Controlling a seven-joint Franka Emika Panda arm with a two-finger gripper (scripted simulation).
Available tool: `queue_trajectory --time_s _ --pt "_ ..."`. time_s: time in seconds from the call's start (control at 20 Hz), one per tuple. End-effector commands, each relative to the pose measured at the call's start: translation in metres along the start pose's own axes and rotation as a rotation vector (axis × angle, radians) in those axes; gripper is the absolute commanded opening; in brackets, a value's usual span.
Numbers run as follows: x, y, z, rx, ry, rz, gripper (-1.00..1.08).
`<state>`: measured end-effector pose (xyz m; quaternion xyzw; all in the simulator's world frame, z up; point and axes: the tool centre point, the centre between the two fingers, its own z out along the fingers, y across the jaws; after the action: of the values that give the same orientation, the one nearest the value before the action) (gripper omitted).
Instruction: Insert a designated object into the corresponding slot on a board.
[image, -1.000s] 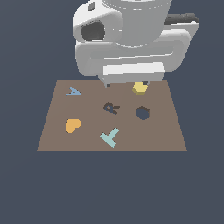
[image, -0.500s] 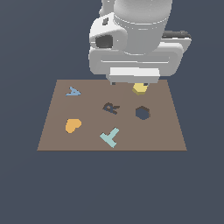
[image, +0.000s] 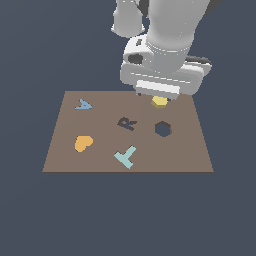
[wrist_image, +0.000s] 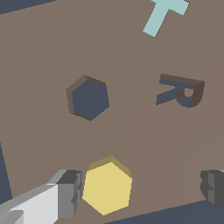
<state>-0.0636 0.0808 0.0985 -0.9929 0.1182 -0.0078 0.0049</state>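
Now the gripper (wrist_image: 140, 188) gapes wide — yellow block (wrist_image: 107, 185) beside 1 finger (wrist_image: 70, 192).

Small yellow hexagonal block (wrist_image: 107, 185) lies flat on the brown board (image: 65, 150), near the dark hexagonal hole (wrist_image: 89, 98).

Everything here has that flat, untextured look: the board (image: 100, 150) is a matt brown panel, smooth with no grain, and the yellow hexagonal block (wrist_image: 107, 186) looks like plain matt plastic with slightly darker side faces. The arm's casing (image: 165, 55) is smooth pale grey with a soft sheen, plastic-looking, while the finger (wrist_image: 39, 203) is light grey with a darker, duller grey pad.
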Motion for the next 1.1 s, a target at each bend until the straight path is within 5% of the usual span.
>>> queue_trajectory --time_s 0.0,1.05 --pt "-0.011 -0.005 0.012 -0.004 -0.003 0.042 1.00" --pt "-0.040 -0.025 0.052 -0.013 -0.014 0.152 1.00"
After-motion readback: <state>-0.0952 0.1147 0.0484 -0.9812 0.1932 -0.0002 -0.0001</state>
